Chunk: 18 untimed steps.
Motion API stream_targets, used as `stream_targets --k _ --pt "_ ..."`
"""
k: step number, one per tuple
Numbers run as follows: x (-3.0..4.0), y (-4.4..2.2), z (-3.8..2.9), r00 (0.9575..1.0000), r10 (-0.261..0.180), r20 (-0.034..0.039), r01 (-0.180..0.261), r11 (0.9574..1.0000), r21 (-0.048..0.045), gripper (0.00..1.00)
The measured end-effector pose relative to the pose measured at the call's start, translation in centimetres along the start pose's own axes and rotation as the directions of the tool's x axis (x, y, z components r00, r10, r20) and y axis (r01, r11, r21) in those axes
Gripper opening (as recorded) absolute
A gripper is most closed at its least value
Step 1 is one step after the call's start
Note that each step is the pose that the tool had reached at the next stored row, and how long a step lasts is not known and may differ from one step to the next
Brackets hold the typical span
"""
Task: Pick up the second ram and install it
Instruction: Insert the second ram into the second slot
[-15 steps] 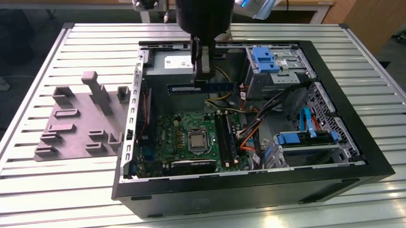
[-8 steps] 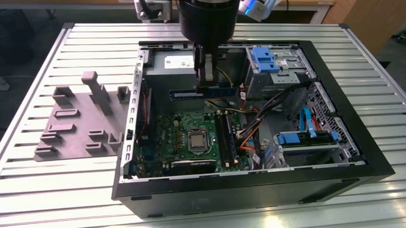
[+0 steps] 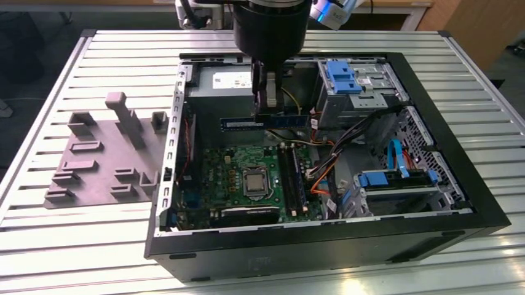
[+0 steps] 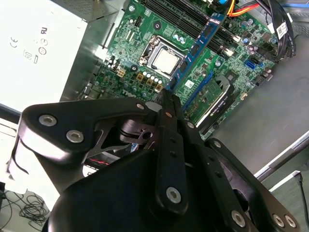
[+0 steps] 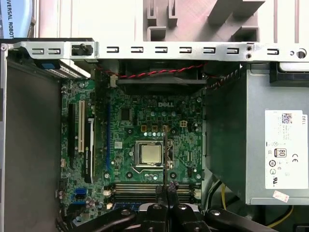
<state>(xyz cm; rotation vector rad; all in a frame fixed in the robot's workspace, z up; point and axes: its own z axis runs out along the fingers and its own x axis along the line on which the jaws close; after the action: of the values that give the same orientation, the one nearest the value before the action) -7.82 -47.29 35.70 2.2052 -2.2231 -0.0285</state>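
The gripper [image 3: 264,108] is clamped on the ram [image 3: 267,121], a thin, flat blue board with dark chips. It is held on edge in the air above the green motherboard [image 3: 221,167] inside the open black metal case [image 3: 328,246]. The case sits on a ribbed metal surface [image 3: 66,246] beside a grey blocky fixture [image 3: 98,166].

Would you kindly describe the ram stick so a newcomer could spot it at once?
Look into the open case. Above its green motherboard, the gripper holds the ram: a thin blue strip in mid-air, unlike the black slots below.
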Motion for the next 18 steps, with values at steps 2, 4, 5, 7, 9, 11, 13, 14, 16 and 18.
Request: stream_targets --k 2,4,5,7,9,11,13,14,16,18 --pt "0.00 0.00 0.00 1.0000 0.000 0.0001 0.000 1.0000 0.0000 0.12" --pt "0.00 0.00 0.00 1.0000 0.000 0.0001 0.000 1.0000 0.0000 0.12" --pt "0.00 0.00 0.00 1.0000 0.000 0.0001 0.000 1.0000 0.0000 0.12" --pt "0.00 0.00 0.00 1.0000 0.000 0.0002 0.000 1.0000 0.0000 0.12" --pt "0.00 0.00 0.00 1.0000 0.000 0.0003 0.000 1.0000 0.0000 0.12" --pt "0.00 0.00 0.01 1.0000 0.005 0.0004 -0.005 1.0000 0.0000 0.12" --pt "0.00 0.00 0.02 0.9995 0.033 0.0008 -0.033 0.9995 0.0001 0.12" --pt "0.00 0.00 0.03 0.9988 0.050 0.0012 -0.050 0.9988 0.0002 0.12" --pt "0.00 0.00 0.05 0.9962 0.087 0.0020 -0.087 0.9962 0.0004 0.12" --pt "0.00 0.00 0.07 0.9924 0.123 0.0027 -0.123 0.9924 0.0005 0.12"
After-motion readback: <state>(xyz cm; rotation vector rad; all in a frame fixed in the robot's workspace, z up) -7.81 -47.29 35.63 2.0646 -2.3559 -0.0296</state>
